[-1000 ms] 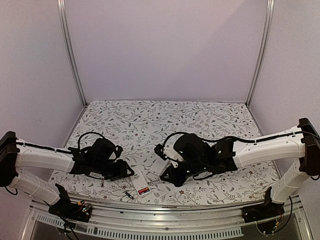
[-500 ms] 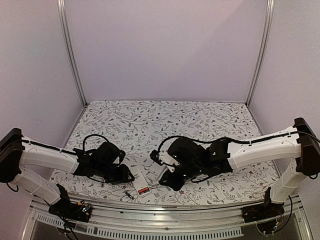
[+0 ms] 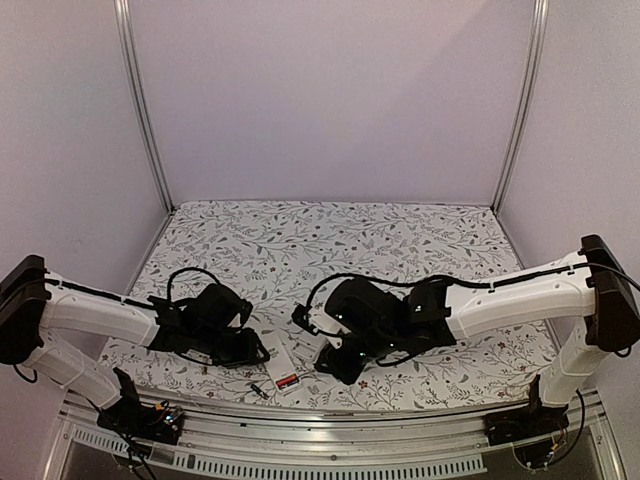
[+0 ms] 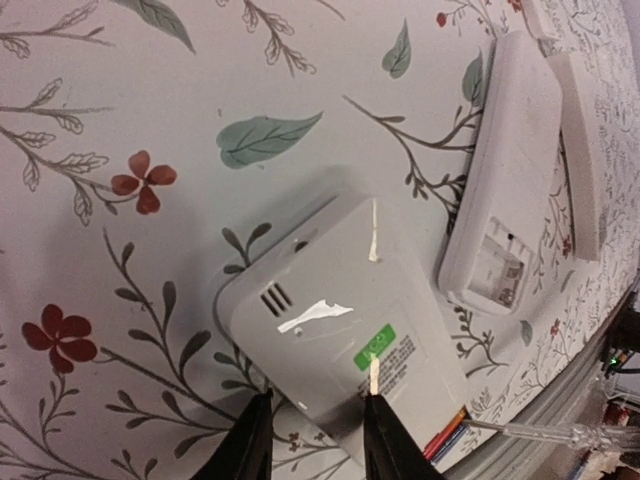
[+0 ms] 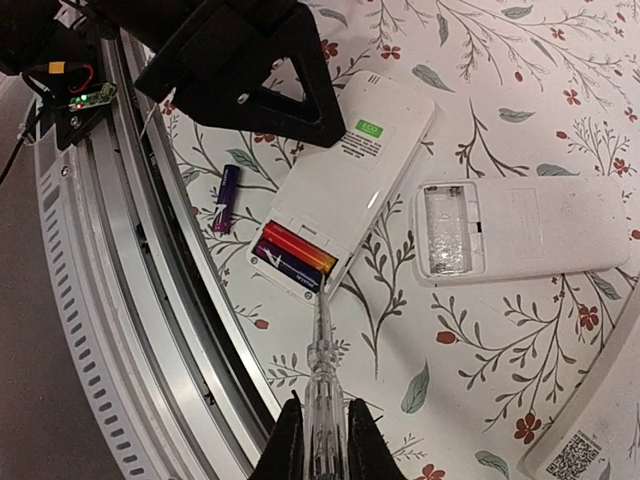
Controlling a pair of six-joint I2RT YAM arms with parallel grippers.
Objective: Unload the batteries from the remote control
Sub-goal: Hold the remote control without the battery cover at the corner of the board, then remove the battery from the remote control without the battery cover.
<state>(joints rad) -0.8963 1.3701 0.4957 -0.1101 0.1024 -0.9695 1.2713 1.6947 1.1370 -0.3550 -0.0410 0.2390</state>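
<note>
Right gripper [image 5: 319, 428] jaws are clenched on a clear-handled screwdriver [image 5: 320, 365]. Its tip sits right at the edge of the open battery bay of the white remote [image 5: 352, 175], the one with the green sticker. Left gripper [image 4: 315, 425] is at that remote's other end, fingers [image 4: 250, 445] straddling a corner, one down the side and one over the back. Honestly I can't tell if they're pinching it or just sitting around it. Two batteries [image 5: 292, 258], one red-orange and one dark, lie side by side in the remote's bay. One purple battery [image 5: 224, 198] lies loose on the floral table [image 5: 470, 95] just beside the remote, on the metal-rail side. A second remote [image 5: 545, 225] with an empty bay lies just beside it on the opposite side.
</note>
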